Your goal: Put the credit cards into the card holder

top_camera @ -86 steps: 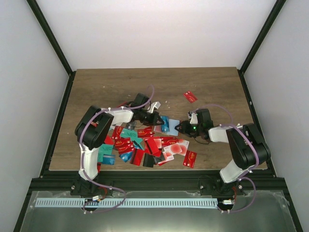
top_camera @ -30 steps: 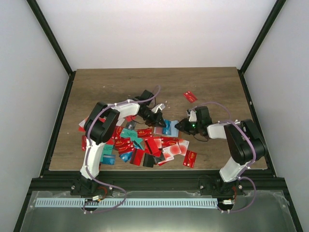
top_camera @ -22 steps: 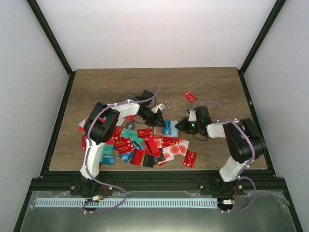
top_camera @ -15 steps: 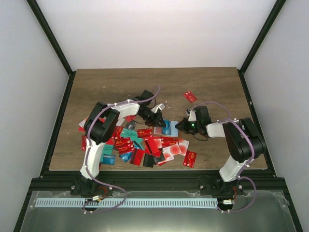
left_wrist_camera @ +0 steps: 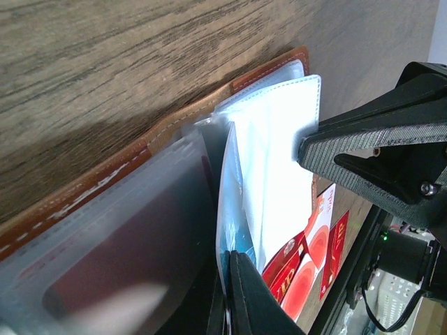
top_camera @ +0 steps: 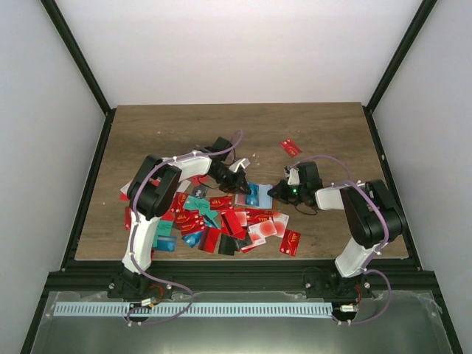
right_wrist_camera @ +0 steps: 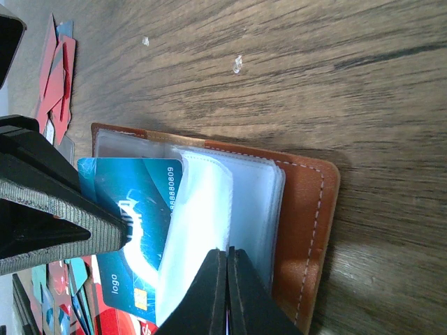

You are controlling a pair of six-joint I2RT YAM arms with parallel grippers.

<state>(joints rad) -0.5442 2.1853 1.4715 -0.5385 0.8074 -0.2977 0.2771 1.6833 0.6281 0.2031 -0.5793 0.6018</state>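
The brown card holder (top_camera: 259, 194) lies open on the table between my two grippers, its clear sleeves fanned out. My left gripper (top_camera: 240, 183) is shut on a teal credit card (right_wrist_camera: 133, 230) whose far end sits in a sleeve. In the left wrist view the gripper (left_wrist_camera: 234, 259) pinches the card (left_wrist_camera: 237, 227) beside the holder's stitched brown edge (left_wrist_camera: 188, 115). My right gripper (right_wrist_camera: 226, 255) is shut on one clear sleeve of the holder (right_wrist_camera: 314, 216). It shows in the top view (top_camera: 277, 192) at the holder's right side.
A pile of mostly red credit cards (top_camera: 214, 221) lies in front of the left arm, with teal and black ones among them. Single red cards lie at the back right (top_camera: 290, 147) and front right (top_camera: 290, 242). Red and white cards (left_wrist_camera: 318, 237) lie just past the holder.
The left arm has moved slightly toward the card holder with the teal card. In the last second both grippers have barely moved.
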